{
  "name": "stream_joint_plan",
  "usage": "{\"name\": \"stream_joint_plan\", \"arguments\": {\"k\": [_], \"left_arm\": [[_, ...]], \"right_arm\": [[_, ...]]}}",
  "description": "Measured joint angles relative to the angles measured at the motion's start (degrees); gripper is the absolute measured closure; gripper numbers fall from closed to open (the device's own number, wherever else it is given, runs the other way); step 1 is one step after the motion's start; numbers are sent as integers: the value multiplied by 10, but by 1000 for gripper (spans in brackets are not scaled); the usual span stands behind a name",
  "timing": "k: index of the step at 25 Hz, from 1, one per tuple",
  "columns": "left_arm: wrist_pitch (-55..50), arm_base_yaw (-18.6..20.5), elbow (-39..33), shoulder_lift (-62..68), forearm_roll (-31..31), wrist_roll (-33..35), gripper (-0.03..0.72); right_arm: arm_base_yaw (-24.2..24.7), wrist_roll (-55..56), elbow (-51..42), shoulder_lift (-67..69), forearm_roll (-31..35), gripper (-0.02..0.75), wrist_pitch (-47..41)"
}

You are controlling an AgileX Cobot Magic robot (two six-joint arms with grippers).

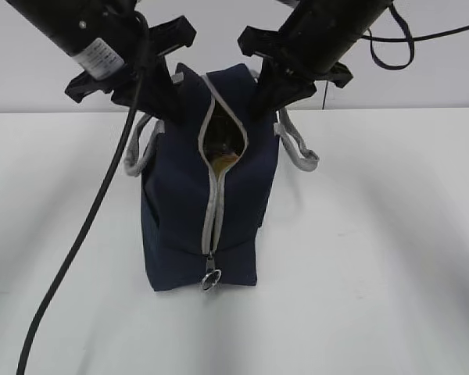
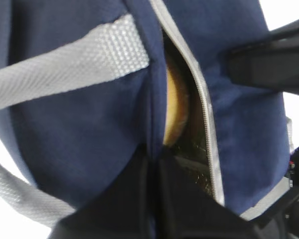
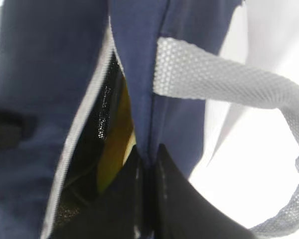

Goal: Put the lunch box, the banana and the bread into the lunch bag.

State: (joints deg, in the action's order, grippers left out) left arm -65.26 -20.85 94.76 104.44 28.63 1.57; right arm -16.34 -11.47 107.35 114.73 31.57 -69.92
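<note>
The navy lunch bag (image 1: 180, 219) stands upright mid-table, its grey zipper parted at the top and the ring pull (image 1: 211, 279) low on the near end. My left gripper (image 1: 172, 113) is shut on the bag's left rim, pinching the fabric edge (image 2: 153, 164). On the opposite rim my right gripper (image 1: 260, 108) is shut too, fabric caught between its fingers (image 3: 147, 167). Through the gap the golden-brown bread (image 2: 175, 112) shows in the left wrist view. The yellow banana (image 3: 114, 149) shows in the right wrist view. The lunch box is hidden.
Grey webbing handles (image 1: 298, 148) hang off both sides of the bag. A black cable (image 1: 78, 242) runs from the left arm down across the white table (image 1: 375, 258). The pale wall stands close behind the bag.
</note>
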Motion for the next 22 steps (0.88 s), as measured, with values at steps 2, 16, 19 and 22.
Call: {"name": "stream_joint_plan", "arguments": {"k": [2,16,19,22], "left_arm": [[-1,-1,15,0,4,1,690],[14,-2,71,31,58,2,690],[14,-8,97,55,59,2,690],[14,-14,124,75,61,2,690]], "right_arm": [[8,0,0,-9,0,736,-5],[37,0,0,-54,-4,737,-15],[37,0,0,-54,-8,737,-15],[37,13,0,-54,-28,737,-16]]}}
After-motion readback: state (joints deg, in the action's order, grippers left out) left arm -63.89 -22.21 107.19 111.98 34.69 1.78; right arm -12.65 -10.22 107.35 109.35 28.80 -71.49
